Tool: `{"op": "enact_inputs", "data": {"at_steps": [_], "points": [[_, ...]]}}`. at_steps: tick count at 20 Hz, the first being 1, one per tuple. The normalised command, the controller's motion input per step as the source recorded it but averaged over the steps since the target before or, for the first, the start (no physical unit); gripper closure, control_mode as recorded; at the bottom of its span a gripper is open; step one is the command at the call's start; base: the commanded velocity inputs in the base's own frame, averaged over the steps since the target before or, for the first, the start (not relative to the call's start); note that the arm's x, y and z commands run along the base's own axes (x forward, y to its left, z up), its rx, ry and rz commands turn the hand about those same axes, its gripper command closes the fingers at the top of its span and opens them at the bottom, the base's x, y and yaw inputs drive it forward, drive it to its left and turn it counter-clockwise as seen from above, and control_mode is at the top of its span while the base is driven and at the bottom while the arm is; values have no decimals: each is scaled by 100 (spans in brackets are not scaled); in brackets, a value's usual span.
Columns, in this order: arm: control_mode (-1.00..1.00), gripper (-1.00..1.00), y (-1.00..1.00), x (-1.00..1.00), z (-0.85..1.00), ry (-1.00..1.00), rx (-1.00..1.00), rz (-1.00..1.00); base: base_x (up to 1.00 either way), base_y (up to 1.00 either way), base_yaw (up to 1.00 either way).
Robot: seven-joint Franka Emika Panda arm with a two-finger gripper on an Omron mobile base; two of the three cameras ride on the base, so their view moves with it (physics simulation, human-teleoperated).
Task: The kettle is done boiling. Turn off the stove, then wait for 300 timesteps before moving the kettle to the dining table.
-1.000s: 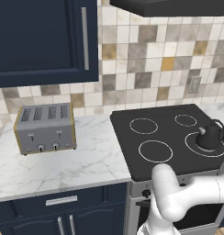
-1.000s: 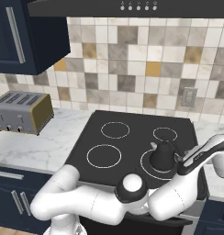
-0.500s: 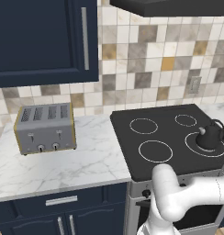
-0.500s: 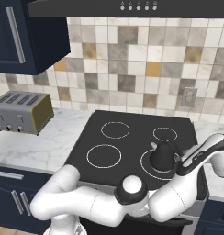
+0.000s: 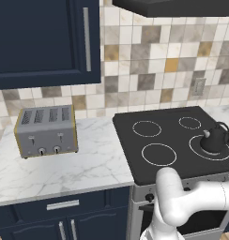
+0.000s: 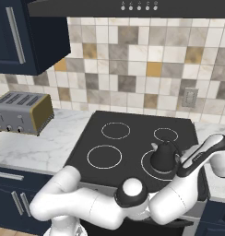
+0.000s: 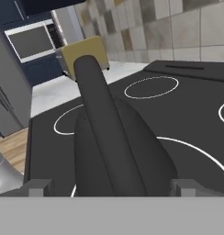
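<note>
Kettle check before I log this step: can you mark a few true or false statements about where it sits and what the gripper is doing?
1. The kettle stands on a front burner ring of the stove. True.
2. The gripper has lifted the kettle clear of the cooktop. False: the kettle rests on the glass, with the open fingers either side of its handle.
3. The toaster sits on the marble counter beside the stove. True.
4. A pan covers the other front burner. False: that ring is bare.
</note>
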Motion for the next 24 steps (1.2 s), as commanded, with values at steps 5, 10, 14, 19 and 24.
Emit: {"op": "enact_inputs", "data": {"at_steps": [5,10,14,19,24], "points": [[-100,-100,11,0,-2,0,-1,0,0,0,0],[-100,-100,18,0,-4,0,0,0,0,0,0],[-100,-100,20,0,-5,0,0,0,0,0,0],[-100,100,22,0,-7,1,0,0,0,0,0],[-100,100,11,2,-11,6,0,0,0,0,0]]}}
